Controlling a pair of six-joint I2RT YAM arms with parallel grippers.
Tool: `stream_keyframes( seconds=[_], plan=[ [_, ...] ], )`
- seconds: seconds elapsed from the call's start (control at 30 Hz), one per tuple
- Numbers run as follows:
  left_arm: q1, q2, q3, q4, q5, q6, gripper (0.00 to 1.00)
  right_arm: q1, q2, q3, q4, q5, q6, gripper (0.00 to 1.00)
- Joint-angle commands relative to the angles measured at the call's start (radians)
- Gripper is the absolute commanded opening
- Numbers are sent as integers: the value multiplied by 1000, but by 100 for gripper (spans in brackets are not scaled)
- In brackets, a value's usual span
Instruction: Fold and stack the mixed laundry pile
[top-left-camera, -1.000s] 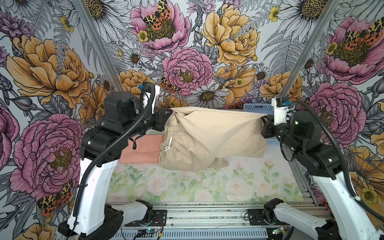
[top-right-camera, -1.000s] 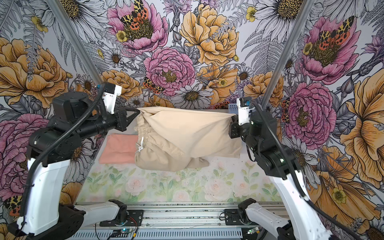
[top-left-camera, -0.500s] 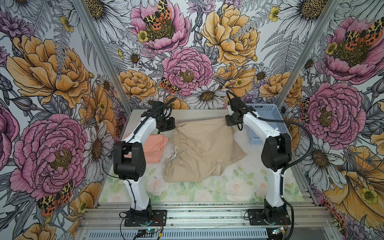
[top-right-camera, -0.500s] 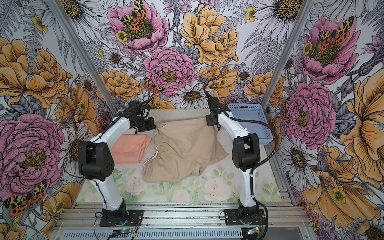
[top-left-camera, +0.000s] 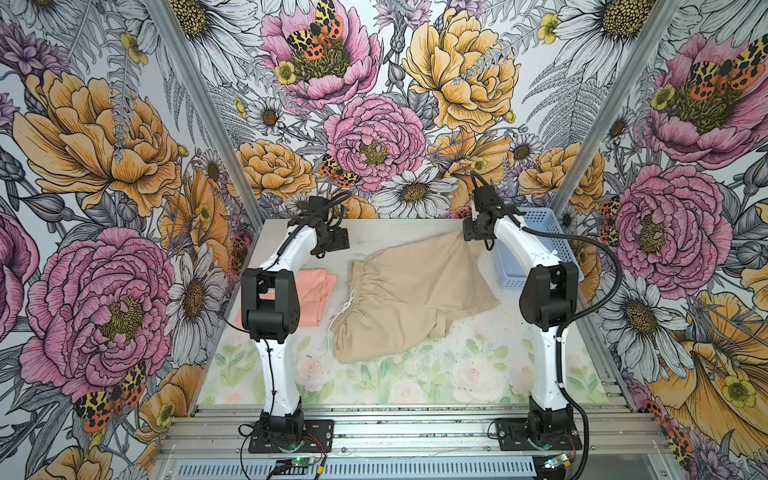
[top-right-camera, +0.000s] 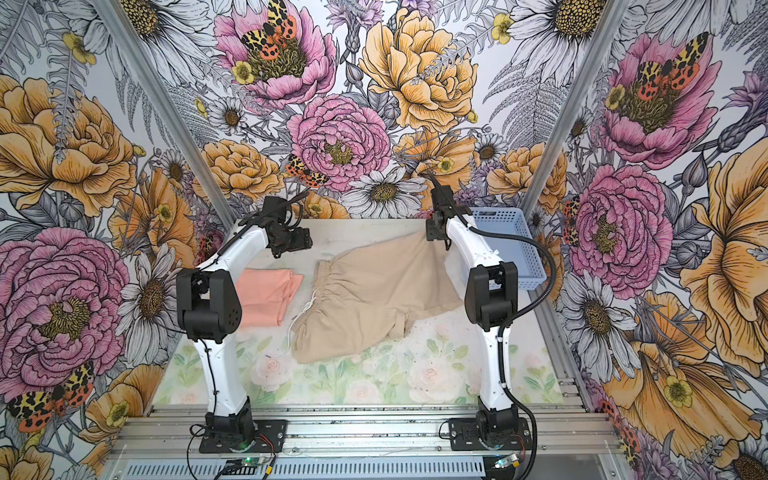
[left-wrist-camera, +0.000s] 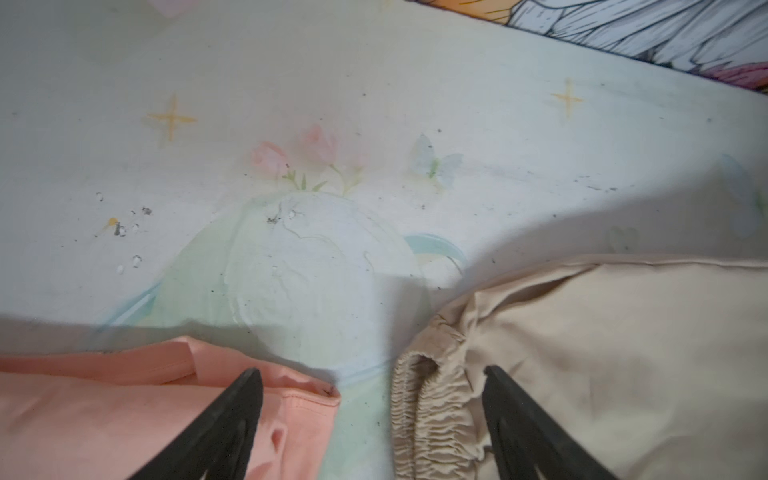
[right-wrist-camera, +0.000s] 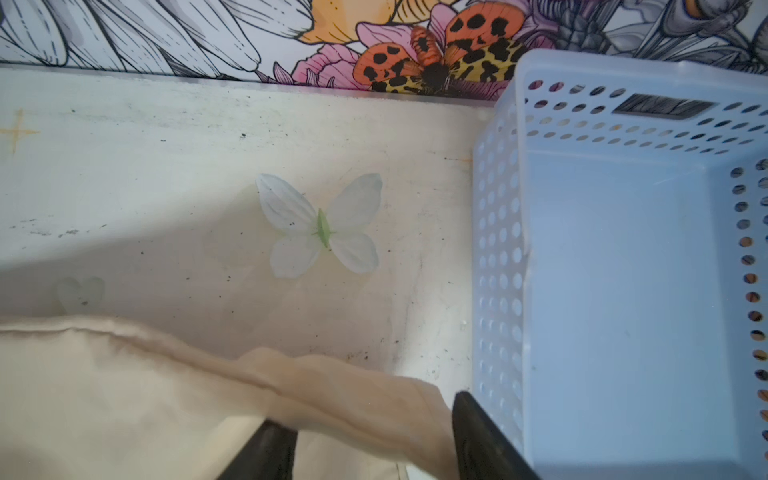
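Here, a perforated light-blue plastic basket (right-wrist-camera: 498, 249) stands just beside the right gripper (right-wrist-camera: 363, 409).
The soft beige-tan garment (top-left-camera: 411, 291), with gathered waistband and white drawstring (top-left-camera: 341, 314), lies spread mid-table (left-wrist-camera: 374, 83), and the folded salmon T-shirt (top-left-camera: 316, 291) lies just beside it. The left gripper (left-wrist-camera: 372, 369) gapes wide, holding nothing; the right gripper's jaws stand apart, the beige hem loose between them.

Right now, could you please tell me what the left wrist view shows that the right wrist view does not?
Only the left wrist view shows the salmon-peach T-shirt and the gathered waistband of the beige garment. Only the right wrist view shows the light blue basket. Both show the beige garment lying on the pale printed table, with the floral wall beyond.
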Motion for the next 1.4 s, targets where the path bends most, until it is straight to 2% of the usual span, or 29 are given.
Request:
stream_keyframes(
  seconds=[0.0, 0.07, 0.2, 0.33, 0.43, 0.67, 0.97, 1.23, 1.37],
  plan=[
    [-90, -23, -71, 15, 5, -29, 84, 12, -55, -62, 40, 28, 4, 65],
    [-126, -9, -102, 33, -2, -32, 82, 12, -47, -57, 43, 46, -5, 69],
    [-138, 46, -114, 34, -64, -50, 77, 11, -30, -10, 44, 70, -17, 73],
    [-118, 57, -122, 53, -141, -66, 73, 12, -36, -19, 44, -26, 0, 74],
    [-99, 85, -110, 70, -152, -67, 71, 12, -21, -58, 45, -95, 32, 73],
    [-73, 166, -78, 46, -223, -59, 63, 8, 35, -105, 83, -105, 65, 72],
    [-47, 190, -78, -5, -345, -67, 55, -33, 149, 9, 82, -150, 102, 68],
    [-19, 180, -63, -23, -379, -77, 53, -50, 321, 165, 49, -177, 129, 65],
    [-25, 175, -54, -24, -365, -72, 53, -51, 365, 250, -4, -131, 146, 65]
  ],
)
